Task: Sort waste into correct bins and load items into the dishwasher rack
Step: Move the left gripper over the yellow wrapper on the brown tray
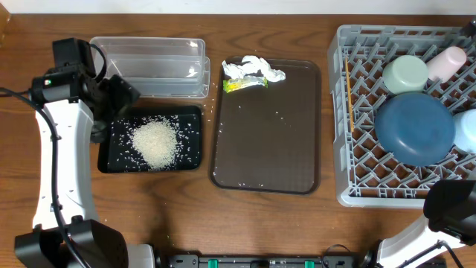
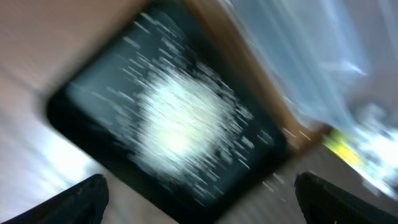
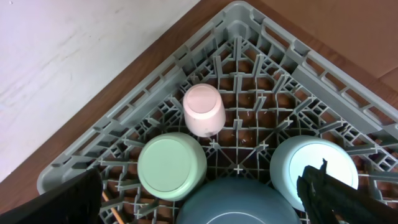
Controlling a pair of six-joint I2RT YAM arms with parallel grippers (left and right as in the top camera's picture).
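Jaws on the left arm (image 1: 56, 149) stand wide apart and hold nothing, their two dark fingers (image 2: 81, 202) at the lower corners of a blurred wrist view. They hang over the shallow black tray (image 1: 190, 119), where a heap of white rice (image 1: 155, 141) lies at the middle with loose grains scattered around it. Jaws on the right arm (image 1: 452, 212) are likewise spread wide and empty, at the near edge of the grey dishwasher rack (image 1: 349, 149) on the right end of the bench (image 1: 163, 212). Inside the rack sits the large dark blue bowl (image 1: 414, 126), with a mint bowl (image 1: 404, 74) bottom up just behind it. A pale blue bowl (image 1: 468, 130) is at the dark blue bowl's right side, and the small pink cup (image 1: 448, 63) is beside the mint bowl near the far edge. The thin yellowish stick (image 1: 347, 93) lies along the rack's left wall. The clear plastic tub (image 1: 149, 56) sits just behind the black tray; whether the two touch cannot be told. Between these bins and the rack lies the dark brown serving tray (image 1: 268, 149), carrying crumpled white tissue (image 1: 253, 69) and a small yellow-green wrapper (image 1: 244, 84) at its far left corner. The wrapper is just in front of the tissue, and a few stray rice grains dot the tray's surface.
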